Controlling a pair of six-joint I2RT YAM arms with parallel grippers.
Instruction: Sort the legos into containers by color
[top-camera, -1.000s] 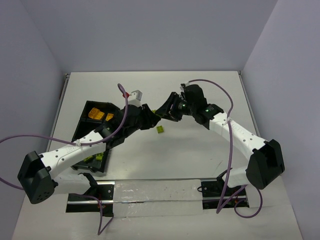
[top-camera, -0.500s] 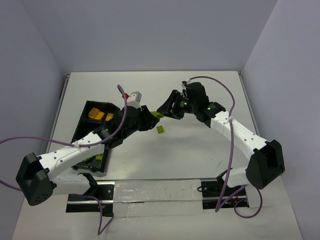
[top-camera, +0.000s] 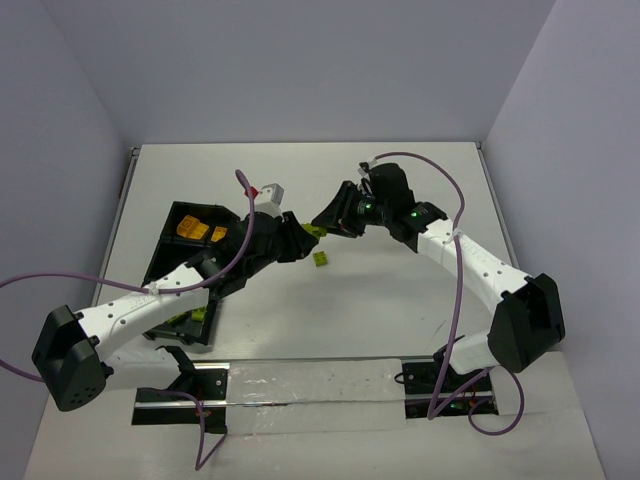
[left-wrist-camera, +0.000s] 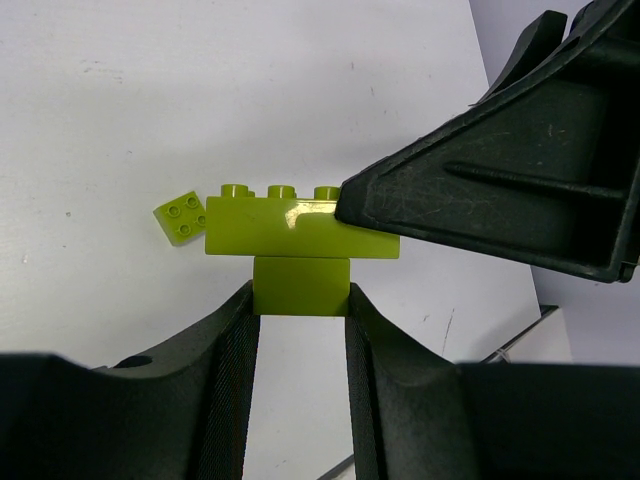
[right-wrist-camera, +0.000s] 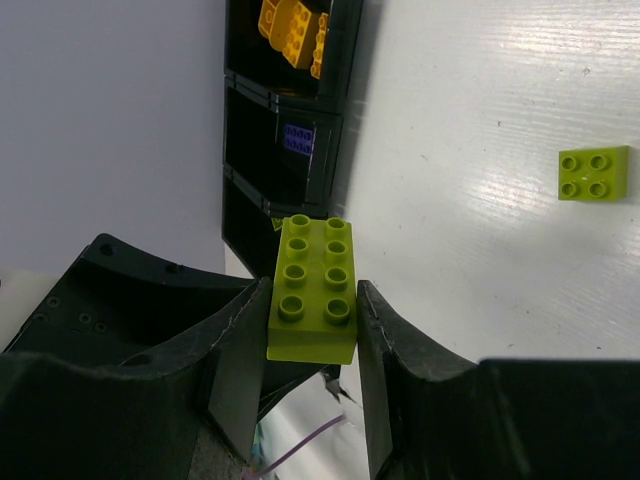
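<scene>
Above the table's middle both grippers meet on one lime-green clump of legos (top-camera: 313, 231). My left gripper (left-wrist-camera: 300, 300) is shut on the small lower brick (left-wrist-camera: 300, 285). My right gripper (right-wrist-camera: 313, 300) is shut on the long eight-stud brick (right-wrist-camera: 313, 285) stacked on top of it; its finger (left-wrist-camera: 490, 190) covers that brick's right end. A loose small lime-green lego (top-camera: 320, 259) lies on the table just below the grippers. The containers are compartments of a black tray (top-camera: 160, 250) at the left, holding orange-yellow legos (top-camera: 195, 231), a blue-purple one (right-wrist-camera: 297, 137) and lime-green ones (top-camera: 190, 318).
The left arm (top-camera: 160, 295) lies across the tray's near compartments and hides part of them. A metal rail (top-camera: 310, 385) runs along the table's near edge. White table surface (top-camera: 400, 310) spreads to the right of the loose brick.
The right wrist has shifted very slightly at the clump. The left arm and the loose brick have not moved.
</scene>
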